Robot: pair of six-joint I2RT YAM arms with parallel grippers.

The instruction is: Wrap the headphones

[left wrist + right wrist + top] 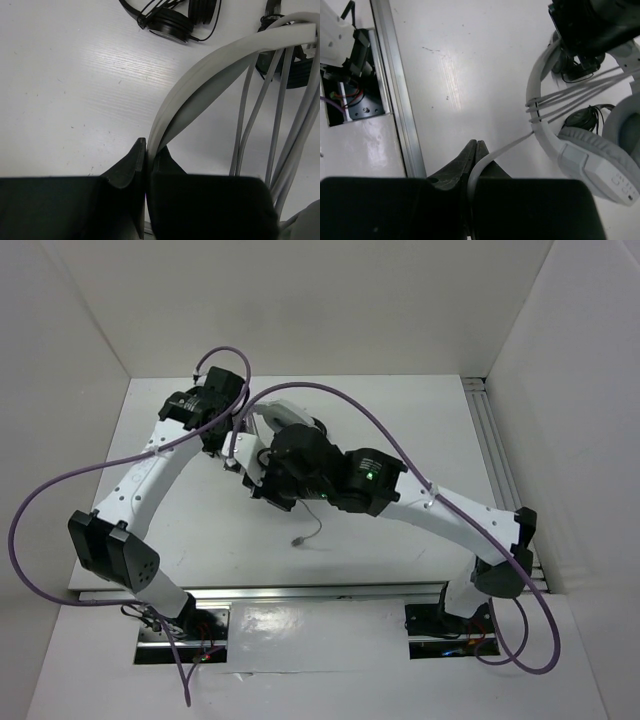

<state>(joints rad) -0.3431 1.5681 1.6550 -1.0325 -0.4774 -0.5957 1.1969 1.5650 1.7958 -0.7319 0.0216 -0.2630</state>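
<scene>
The light grey-white headphones hang between both arms above mid-table. My left gripper is shut on their wide band, which arcs up to the right. Several strands of the thin grey cable cross the band above a padded cup. My right gripper is shut on the cable's free stretch, which runs taut toward the band. In the top view the cable's plug end lies on the table below the two wrists, which hide most of the headphones.
Small black on-ear headphones lie on the table beyond the band, and another black pair sits under the wound strands. An aluminium rail runs along the near table edge. White walls enclose the table.
</scene>
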